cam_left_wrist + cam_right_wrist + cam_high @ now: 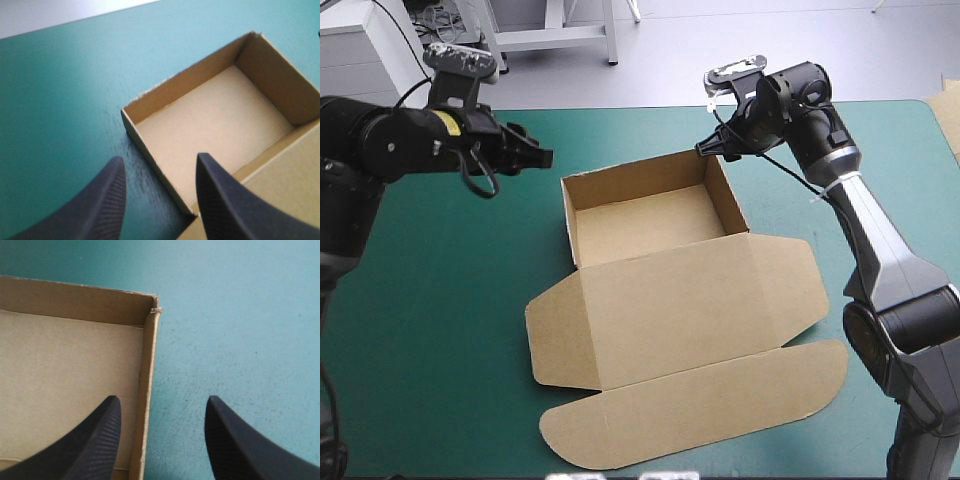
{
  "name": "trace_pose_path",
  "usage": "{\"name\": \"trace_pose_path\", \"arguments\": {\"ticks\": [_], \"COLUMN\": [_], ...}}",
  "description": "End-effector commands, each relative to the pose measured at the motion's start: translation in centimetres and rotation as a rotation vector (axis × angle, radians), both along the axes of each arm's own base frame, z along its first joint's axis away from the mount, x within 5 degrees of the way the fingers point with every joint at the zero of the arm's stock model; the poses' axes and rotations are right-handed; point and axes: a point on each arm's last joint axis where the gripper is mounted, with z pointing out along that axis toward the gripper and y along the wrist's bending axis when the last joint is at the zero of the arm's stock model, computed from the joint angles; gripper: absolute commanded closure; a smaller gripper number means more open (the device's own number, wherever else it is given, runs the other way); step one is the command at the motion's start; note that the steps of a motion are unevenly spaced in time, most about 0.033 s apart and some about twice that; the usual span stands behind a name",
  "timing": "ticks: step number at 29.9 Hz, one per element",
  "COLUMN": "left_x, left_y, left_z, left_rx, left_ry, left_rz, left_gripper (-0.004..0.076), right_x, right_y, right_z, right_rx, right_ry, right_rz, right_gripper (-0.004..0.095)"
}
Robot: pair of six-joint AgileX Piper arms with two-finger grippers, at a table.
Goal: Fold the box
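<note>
The box (pixel 665 262) runs far-to-near: tray (pixel 650 225) far, lid (pixel 690 310) near. Left gripper (pixel 159 165) and right gripper (pixel 162 405) gape, empty; the wrist views seemingly crop the lid.

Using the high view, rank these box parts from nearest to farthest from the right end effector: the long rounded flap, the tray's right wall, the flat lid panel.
From the right end effector:
1. The tray's right wall, just below it, at the box's far end.
2. The flat lid panel, mid-table, towards the robot.
3. The long rounded flap, by the table's near edge.
</note>
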Motion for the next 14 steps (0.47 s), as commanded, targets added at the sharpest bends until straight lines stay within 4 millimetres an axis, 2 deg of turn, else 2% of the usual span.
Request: {"name": "trace_pose_path", "arguments": {"ticks": [1,6,8,11,14], "left_x": [-3.7,-6.9,-8.4,-10.9,-13.4], "left_y": [1.5,2.6,3.2,4.2,5.2], "left_z": [-0.8,-5.7,-7.7,-10.5,-13.2], "left_rx": [0.026,0.024,0.021,0.018,0.016], "left_ry": [0.033,0.059,0.054,0.056,0.051], "left_rz": [-0.006,-0.004,-0.001,0.0,0.002], "left_gripper": [0.0405,0.0406,0.0407,0.0434,0.0486], "right_x": [0.1,2.4,3.2,4.1,4.4], "right_y": [-0.1,0.8,1.1,1.4,1.4], "right_z": [0.6,-3.6,-5.3,-7.2,-8.0], "right_rx": [-0.012,-0.042,-0.054,-0.072,-0.085], "right_ry": [-0.027,0.065,0.098,0.136,0.151], "right_rz": [0.001,0.003,0.003,0.003,0.006], "right_gripper": [0.043,0.0465,0.0511,0.0602,0.0734]}}
